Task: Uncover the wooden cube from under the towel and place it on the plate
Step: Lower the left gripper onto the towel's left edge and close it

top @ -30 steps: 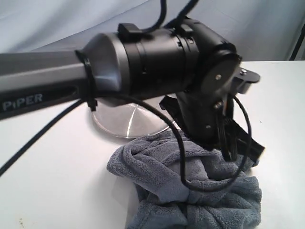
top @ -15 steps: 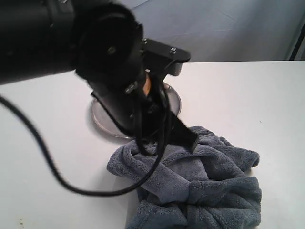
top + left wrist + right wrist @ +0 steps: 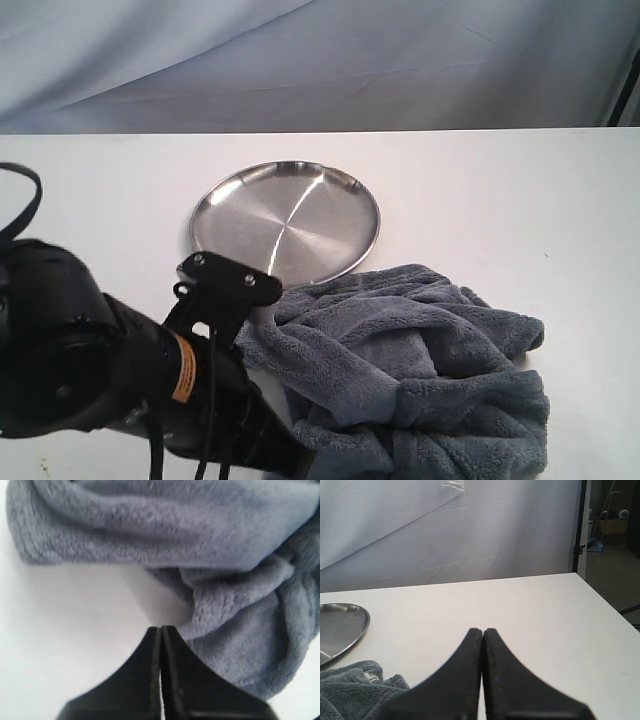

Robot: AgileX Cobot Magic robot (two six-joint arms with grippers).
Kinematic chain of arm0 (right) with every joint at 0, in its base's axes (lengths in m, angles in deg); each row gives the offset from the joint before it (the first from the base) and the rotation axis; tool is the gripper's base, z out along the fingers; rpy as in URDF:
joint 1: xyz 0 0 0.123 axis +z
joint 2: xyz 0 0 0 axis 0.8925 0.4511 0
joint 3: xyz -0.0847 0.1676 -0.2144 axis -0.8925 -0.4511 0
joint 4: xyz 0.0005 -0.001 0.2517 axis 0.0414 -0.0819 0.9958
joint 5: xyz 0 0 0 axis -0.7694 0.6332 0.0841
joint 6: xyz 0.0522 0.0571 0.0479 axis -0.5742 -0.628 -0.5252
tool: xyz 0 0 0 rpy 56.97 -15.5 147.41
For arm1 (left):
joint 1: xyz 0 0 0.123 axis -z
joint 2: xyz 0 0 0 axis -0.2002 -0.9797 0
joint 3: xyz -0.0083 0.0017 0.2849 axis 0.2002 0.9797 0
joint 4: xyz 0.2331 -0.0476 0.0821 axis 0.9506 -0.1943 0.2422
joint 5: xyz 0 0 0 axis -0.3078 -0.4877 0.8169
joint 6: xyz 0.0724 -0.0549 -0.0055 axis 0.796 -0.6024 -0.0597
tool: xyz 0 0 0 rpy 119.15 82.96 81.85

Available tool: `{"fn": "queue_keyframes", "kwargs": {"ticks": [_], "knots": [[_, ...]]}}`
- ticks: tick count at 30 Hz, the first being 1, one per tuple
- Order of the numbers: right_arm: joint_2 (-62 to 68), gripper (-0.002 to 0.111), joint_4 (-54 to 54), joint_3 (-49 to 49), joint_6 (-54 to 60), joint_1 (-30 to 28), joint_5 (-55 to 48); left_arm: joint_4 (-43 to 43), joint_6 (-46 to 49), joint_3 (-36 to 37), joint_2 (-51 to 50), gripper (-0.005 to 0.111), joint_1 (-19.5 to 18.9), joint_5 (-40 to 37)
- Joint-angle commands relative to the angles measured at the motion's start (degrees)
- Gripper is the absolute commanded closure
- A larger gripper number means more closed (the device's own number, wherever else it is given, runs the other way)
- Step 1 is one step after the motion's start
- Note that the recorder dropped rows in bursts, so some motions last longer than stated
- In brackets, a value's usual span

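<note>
The blue-grey towel (image 3: 420, 370) lies crumpled on the white table, its far edge touching the rim of the steel plate (image 3: 285, 220), which holds nothing. No wooden cube shows; it is hidden or out of view. My left arm (image 3: 110, 370) is low at the front left, beside the towel's left edge. Its gripper (image 3: 161, 628) is shut with nothing in it, tips over bare table just short of a towel (image 3: 240, 595) fold. My right gripper (image 3: 483, 629) is shut and holds nothing, hovering over bare table with the plate (image 3: 340, 625) and towel (image 3: 355, 690) off to one side.
The white table (image 3: 520, 200) stretches bare to the right and behind the plate. A grey-blue cloth backdrop (image 3: 320, 60) hangs behind the table. The table's right edge (image 3: 607, 610) shows in the right wrist view, with floor beyond.
My left arm has swept from above the towel on the right, across the plate, down to the front left. The plate is now in plain view. The towel has barely shifted.
</note>
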Motion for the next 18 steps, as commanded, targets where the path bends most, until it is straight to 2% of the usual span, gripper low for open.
{"fn": "queue_keyframes", "kwargs": {"ticks": [1, 6, 13, 15, 18], "knots": [[-0.4, 0.105, 0.3, -0.1, -0.2, 0.0, -0.7, -4.4, -0.8, 3.6, 0.4, 0.103, 0.0, 3.7], [-0.4, 0.105, 0.3, -0.1, -0.2, 0.0, -0.7, -3.8, -0.8, 4.2, 0.4, 0.090, 0.0, 9.2], [-0.4, 0.105, 0.3, -0.1, -0.2, 0.0, -0.7, -2.9, 0.5, 4.2, 0.4, 0.052, 0.0, 12.4], [-0.4, 0.105, 0.3, -0.1, -0.2, 0.0, -0.7, -2.9, 0.6, 4.2, 0.4, 0.046, 0.0, 12.2], [-0.4, 0.105, 0.3, -0.1, -0.2, 0.0, -0.7, -2.9, 0.6, 4.2, 0.4, 0.045, 0.0, 12.2]]}}
